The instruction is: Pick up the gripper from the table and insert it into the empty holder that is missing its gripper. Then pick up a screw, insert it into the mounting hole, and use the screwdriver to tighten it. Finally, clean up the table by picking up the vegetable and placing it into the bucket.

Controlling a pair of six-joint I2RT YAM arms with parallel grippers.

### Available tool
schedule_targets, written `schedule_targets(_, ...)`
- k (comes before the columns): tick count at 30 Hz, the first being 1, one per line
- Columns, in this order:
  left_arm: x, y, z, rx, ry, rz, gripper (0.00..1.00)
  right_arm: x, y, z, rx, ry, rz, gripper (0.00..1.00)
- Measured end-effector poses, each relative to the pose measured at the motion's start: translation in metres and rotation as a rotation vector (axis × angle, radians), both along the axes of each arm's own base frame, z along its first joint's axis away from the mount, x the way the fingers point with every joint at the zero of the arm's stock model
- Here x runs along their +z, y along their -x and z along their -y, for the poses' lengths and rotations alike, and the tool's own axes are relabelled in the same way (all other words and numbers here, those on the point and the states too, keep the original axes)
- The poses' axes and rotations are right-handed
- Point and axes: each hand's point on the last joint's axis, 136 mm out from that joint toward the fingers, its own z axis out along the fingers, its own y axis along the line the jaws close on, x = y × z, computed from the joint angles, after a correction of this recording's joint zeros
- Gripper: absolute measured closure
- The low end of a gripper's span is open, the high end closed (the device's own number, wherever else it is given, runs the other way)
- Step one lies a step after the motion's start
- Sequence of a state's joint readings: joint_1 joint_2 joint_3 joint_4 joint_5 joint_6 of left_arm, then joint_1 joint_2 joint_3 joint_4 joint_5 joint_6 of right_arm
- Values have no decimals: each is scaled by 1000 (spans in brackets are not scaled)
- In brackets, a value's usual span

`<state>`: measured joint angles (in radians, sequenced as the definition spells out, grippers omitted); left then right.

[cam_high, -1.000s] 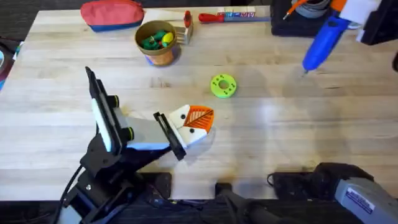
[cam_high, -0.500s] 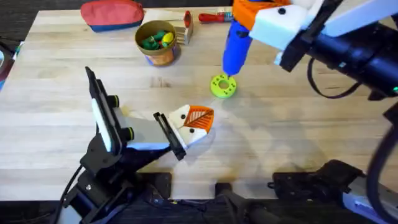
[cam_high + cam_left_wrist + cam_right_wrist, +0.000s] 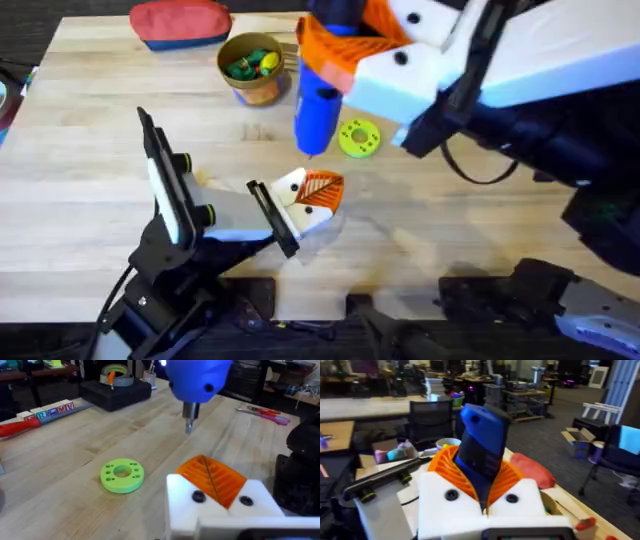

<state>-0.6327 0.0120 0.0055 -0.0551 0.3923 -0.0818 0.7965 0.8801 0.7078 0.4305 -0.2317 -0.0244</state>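
The screwdriver [image 3: 318, 95] has been carried across the table [image 3: 90, 230] over the last second — from the far right corner, past the green disc [image 3: 359, 138], to a spot just above the left arm's finger assembly. It is clamped bit-down in the right gripper [image 3: 345, 55], whose orange ribbed pads are closed around the blue body, as the right wrist view confirms [image 3: 482, 455].

In the left wrist view the metal bit [image 3: 189, 420] hangs close above the orange gripper [image 3: 212, 477], which is already seated in the white holder [image 3: 220, 510]; two dark screw heads are visible on the holder's face. The bit is not yet in contact with anything. The left gripper [image 3: 305, 200] is parked low over the table, unmoved; its jaws are closed.

The shift suggests that the insertion stage is finished and the tightening stage is about to begin — the bit must be aligned with a screw head, which calls for fine lateral correction. The bucket [image 3: 254, 65] already holds green and yellow items, near the red pouch [image 3: 180, 22] at the far edge.
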Motion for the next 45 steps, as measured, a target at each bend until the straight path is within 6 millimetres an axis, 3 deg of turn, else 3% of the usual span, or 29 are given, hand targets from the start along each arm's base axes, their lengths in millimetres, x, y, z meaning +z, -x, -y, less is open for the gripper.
schedule_targets(5, 0, 0, 0, 0, 0, 0, 995, -12, 10, -28, 77, 15, -17, 995)
schedule_targets(8, 0, 0, 0, 0, 0, 0, 995, -20, 12, -35, 93, 32, -32, 995)
schedule_targets(24, 0, 0, 0, 0, 0, 0, 995, -30, 12, -37, 95, 61, -58, 995)
schedule_targets(32, 0, 0, 0, 0, 0, 0, 995, -24, 12, -36, 98, 34, -54, 996)
schedule_targets(45, 0, 0, 0, 0, 0, 0, 995, -30, 12, -37, 98, 47, -79, 996)
